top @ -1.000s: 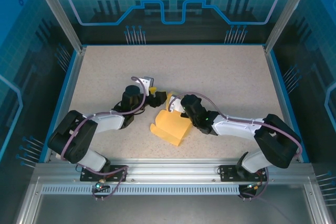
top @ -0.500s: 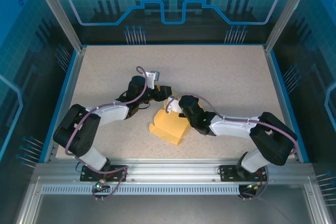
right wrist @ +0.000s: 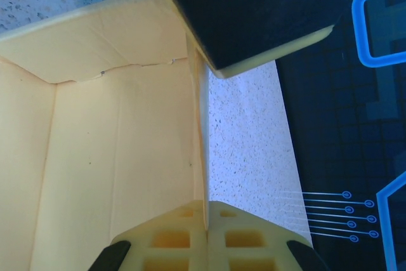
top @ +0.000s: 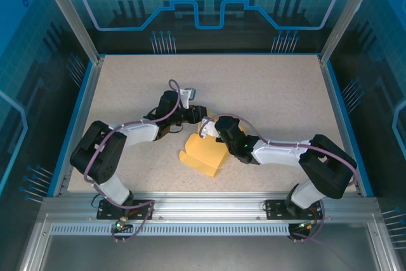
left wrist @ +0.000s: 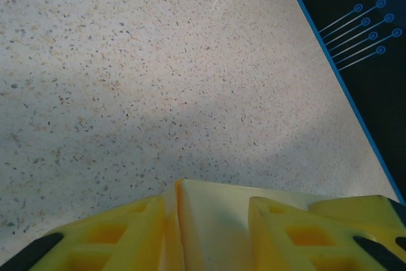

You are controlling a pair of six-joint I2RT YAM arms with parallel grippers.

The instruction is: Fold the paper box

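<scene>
1. Right gripper [right wrist: 204, 212]: clenched on a thin upright wall of the paper box [top: 206, 155].
2. Left gripper [left wrist: 209, 211]: fingers straddle a box flap; whether it is gripped cannot be told.
3. Box rests on the table [top: 266, 87], between both grippers.

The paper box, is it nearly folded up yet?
About halfway, I think. Done: the paper box has walls standing up, so it has a tray shape. In hand: the right gripper is shut on one thin wall, and the left gripper has a pale flap between its fingers. To do: the top looks open, so flaps need closing and tucking.
</scene>
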